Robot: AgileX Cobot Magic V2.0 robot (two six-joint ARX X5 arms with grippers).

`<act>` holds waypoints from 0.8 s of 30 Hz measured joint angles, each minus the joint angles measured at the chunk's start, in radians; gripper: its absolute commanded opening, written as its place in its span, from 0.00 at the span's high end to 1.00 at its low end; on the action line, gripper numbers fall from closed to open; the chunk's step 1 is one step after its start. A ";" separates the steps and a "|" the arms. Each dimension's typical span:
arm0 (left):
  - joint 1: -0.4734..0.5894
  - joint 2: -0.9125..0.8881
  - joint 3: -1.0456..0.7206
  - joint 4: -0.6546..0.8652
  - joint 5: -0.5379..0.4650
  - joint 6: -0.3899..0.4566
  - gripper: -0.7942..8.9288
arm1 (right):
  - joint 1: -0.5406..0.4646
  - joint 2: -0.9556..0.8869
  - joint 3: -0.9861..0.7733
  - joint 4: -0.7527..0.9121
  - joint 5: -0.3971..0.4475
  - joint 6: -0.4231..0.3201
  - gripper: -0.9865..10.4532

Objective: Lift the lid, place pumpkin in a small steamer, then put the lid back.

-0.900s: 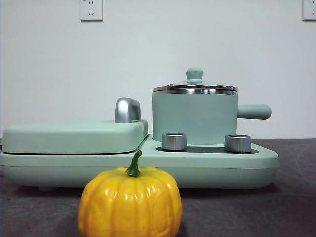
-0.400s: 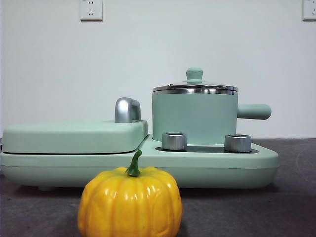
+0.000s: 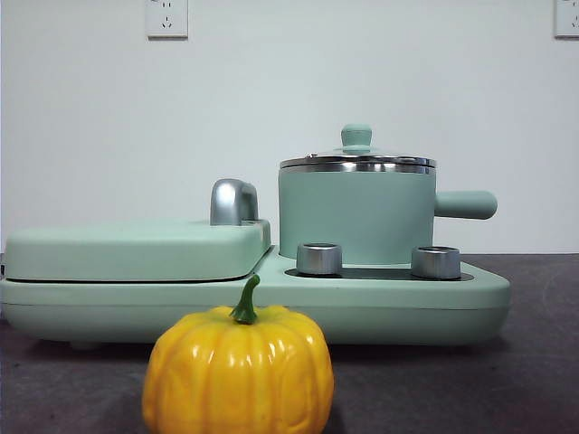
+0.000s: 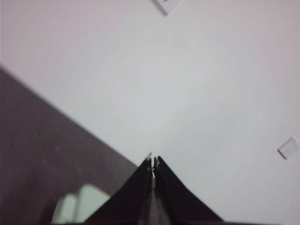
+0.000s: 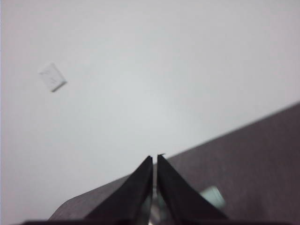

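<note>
The yellow-orange pumpkin [image 3: 238,372] with its green stem stands on the dark table at the front, close to the camera. Behind it the mint-green small steamer [image 3: 356,215] stands on the right half of a mint cooker base [image 3: 470,298], its side handle pointing right. The glass lid [image 3: 356,160] with a mint knob rests on the steamer's rim. Neither arm shows in the front view. My left gripper [image 4: 153,162] is shut on nothing and points at the white wall. My right gripper [image 5: 154,159] is likewise shut, empty, and aimed at the wall.
A wide flat mint griddle cover [image 3: 136,249] with a chrome handle [image 3: 233,201] fills the base's left half. Two steel dials [image 3: 318,259] sit in front of the steamer. Wall sockets [image 3: 166,17] hang on the white wall behind.
</note>
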State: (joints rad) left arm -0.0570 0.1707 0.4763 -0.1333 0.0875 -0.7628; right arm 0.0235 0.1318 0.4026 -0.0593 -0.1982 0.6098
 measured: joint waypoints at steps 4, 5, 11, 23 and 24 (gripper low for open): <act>0.000 0.077 0.121 -0.006 0.035 0.128 0.91 | 0.000 0.085 0.113 -0.022 -0.038 -0.071 0.90; 0.000 0.096 0.145 -0.016 0.043 0.152 0.91 | 0.000 0.107 0.137 -0.033 -0.043 -0.095 0.90; 0.000 0.221 0.254 -0.110 0.097 0.307 0.91 | 0.000 0.268 0.278 -0.121 -0.098 -0.284 0.90; -0.010 0.470 0.343 -0.160 0.251 0.556 0.91 | 0.026 0.539 0.427 -0.237 -0.200 -0.622 0.90; -0.014 0.492 0.352 -0.170 0.259 0.568 0.91 | 0.033 0.555 0.428 -0.237 -0.200 -0.646 0.90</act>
State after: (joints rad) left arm -0.0715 0.6624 0.8284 -0.3031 0.3462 -0.1944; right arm 0.0563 0.6865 0.8303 -0.2966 -0.3981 -0.0364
